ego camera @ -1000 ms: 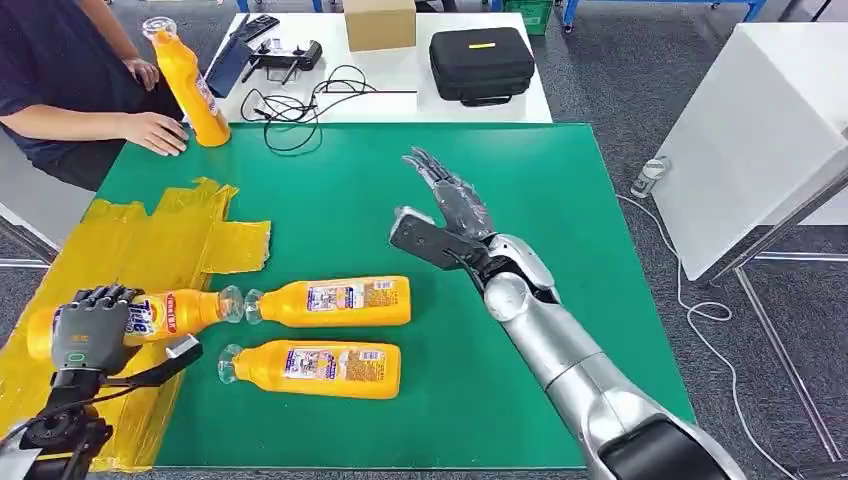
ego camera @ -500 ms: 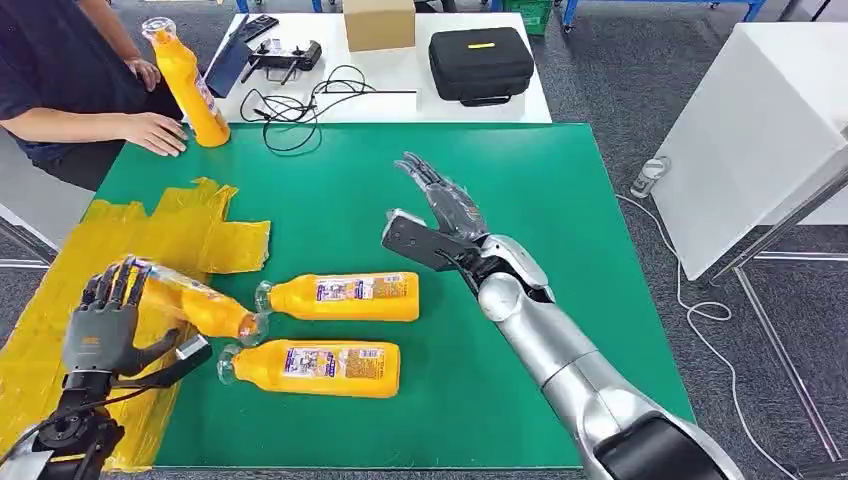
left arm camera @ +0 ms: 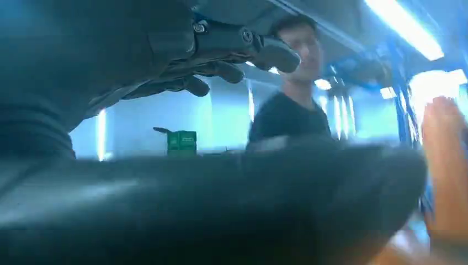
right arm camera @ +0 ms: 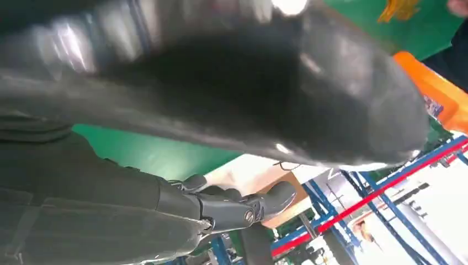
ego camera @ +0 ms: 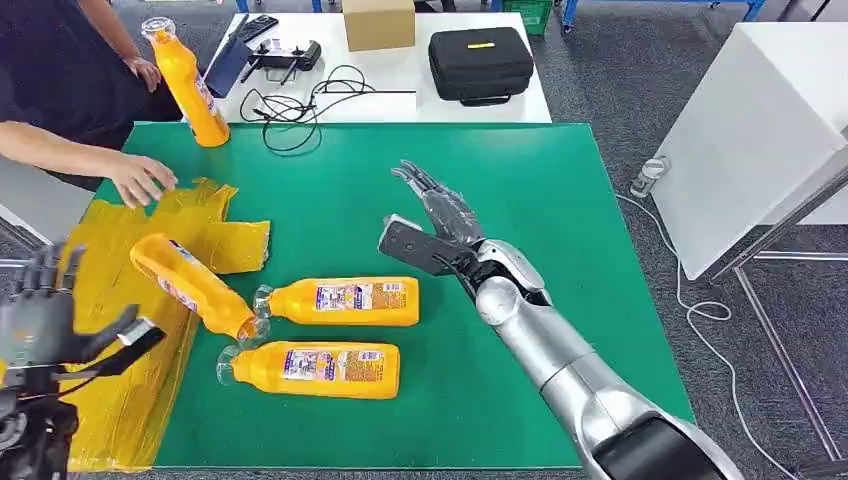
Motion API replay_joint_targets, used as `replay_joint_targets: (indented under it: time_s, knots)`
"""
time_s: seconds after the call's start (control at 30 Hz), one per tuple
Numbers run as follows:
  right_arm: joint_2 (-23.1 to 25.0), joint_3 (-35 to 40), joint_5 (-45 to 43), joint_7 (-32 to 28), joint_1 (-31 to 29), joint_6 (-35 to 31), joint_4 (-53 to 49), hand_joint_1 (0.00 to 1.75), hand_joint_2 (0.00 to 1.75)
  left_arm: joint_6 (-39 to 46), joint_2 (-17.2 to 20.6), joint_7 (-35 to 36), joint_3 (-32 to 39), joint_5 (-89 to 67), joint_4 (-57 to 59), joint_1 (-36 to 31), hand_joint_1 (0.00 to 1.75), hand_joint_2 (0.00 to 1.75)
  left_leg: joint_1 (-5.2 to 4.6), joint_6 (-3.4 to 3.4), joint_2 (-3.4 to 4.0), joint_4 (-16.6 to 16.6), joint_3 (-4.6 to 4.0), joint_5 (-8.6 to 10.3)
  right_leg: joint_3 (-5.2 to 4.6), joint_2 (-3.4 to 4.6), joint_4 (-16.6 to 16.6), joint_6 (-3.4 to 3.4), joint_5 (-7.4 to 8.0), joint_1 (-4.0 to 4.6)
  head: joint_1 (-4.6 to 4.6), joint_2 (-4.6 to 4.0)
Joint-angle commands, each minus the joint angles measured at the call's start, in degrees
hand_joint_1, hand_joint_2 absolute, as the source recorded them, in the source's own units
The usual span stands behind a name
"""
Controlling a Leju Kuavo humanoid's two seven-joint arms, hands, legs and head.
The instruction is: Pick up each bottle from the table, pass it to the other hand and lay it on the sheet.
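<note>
While the slanted bottle (ego camera: 192,285) is lying partly on the yellow sheet (ego camera: 120,260) at eight o'clock, the left hand (ego camera: 45,320) is hovering beside it, fingers spread, holding nothing; the next pick wants a firm mid-body grasp. Right hand (ego camera: 435,225) is waiting at centre, fingers released.

Left wrist view: fingers (left arm camera: 232,47) are showing apart.

Right wrist view: fingers (right arm camera: 243,207) are showing loose.
</note>
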Motion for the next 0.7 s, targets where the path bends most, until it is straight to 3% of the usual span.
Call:
replay_joint_targets:
  time_s: [0.03,0.07,0.1,0.17,0.3,0.37,0.47,0.57,0.7]
  knots:
    - [0.00,3.45,0.63,0.64,-2.57,1.34,4.12,0.00,0.00,-0.17,-4.61,-4.75,20.00,15.49,2.23,-7.31,0.00,0.00,0.06,-0.08,0.00,-0.01,0.26,-0.09,0.29,-0.11,-0.03,0.05,-0.09,0.06,-0.04,0.00]
    - [0.11,5.63,2.67,2.00,-2.88,2.49,5.10,0.00,0.00,-0.17,-3.13,-4.75,13.18,30.29,1.44,-6.70,0.00,0.00,-0.01,-0.04,-0.12,-0.03,0.13,-0.01,0.15,-0.18,-0.01,0.04,-0.06,-0.02,-0.07,0.00]
    - [0.33,7.41,4.31,2.99,-3.14,3.71,5.89,0.00,1.75,-0.17,-2.41,-4.75,9.73,37.71,0.66,-6.58,0.00,0.00,0.06,-0.06,-0.25,0.05,0.13,-0.04,0.21,-0.34,0.01,0.05,-0.11,0.05,0.02,-0.02]
    - [1.14,9.63,6.01,4.25,-3.09,6.27,7.31,0.00,1.75,-0.17,-0.41,-4.75,4.39,48.50,-1.08,-6.40,0.00,0.00,0.10,-0.07,-0.37,0.10,0.04,-0.03,0.17,-0.40,0.02,0.04,-0.10,0.12,-0.02,0.00]
    - [2.70,10.60,6.10,3.63,-1.36,7.28,7.38,0.00,1.75,-0.17,-0.53,-4.75,-0.31,54.67,-6.66,-4.64,0.00,0.00,0.11,-0.08,-0.22,0.09,0.09,-0.06,0.18,-0.26,0.03,0.03,-0.08,0.12,0.00,-0.02]
    - [3.74,10.67,6.13,2.01,0.11,3.68,4.93,0.00,1.75,-0.17,-0.90,-4.75,-1.69,56.48,-7.47,-3.59,0.00,0.00,0.07,-0.06,-0.27,0.02,0.08,-0.03,0.17,-0.27,-0.02,0.03,-0.06,0.08,-0.02,0.00]
    - [3.92,13.87,8.64,1.00,4.53,-2.59,-6.33,0.00,1.75,-0.17,-0.98,-4.75,-2.25,58.44,-9.01,-1.32,0.00,0.00,0.06,-0.07,-0.10,-0.03,0.22,-0.09,0.27,-0.13,-0.03,0.04,-0.09,0.07,-0.02,0.00]
    - [0.23,19.40,12.67,6.09,11.10,-6.32,-25.66,0.00,1.75,-0.17,-0.82,-4.75,-2.95,60.09,-10.02,0.43,0.00,0.00,0.08,-0.06,0.01,-0.06,0.20,-0.11,0.23,-0.03,-0.05,0.02,-0.08,0.04,0.00,0.00]
    - [0.23,19.40,12.67,6.09,11.10,-6.32,-25.66,0.00,1.75,-0.17,-0.82,-4.75,-2.95,60.09,-10.02,0.43,0.00,0.00,0.01,-0.03,-0.18,-0.02,0.01,-0.02,0.04,-0.20,0.00,0.01,-0.07,0.02,-0.02,0.00]
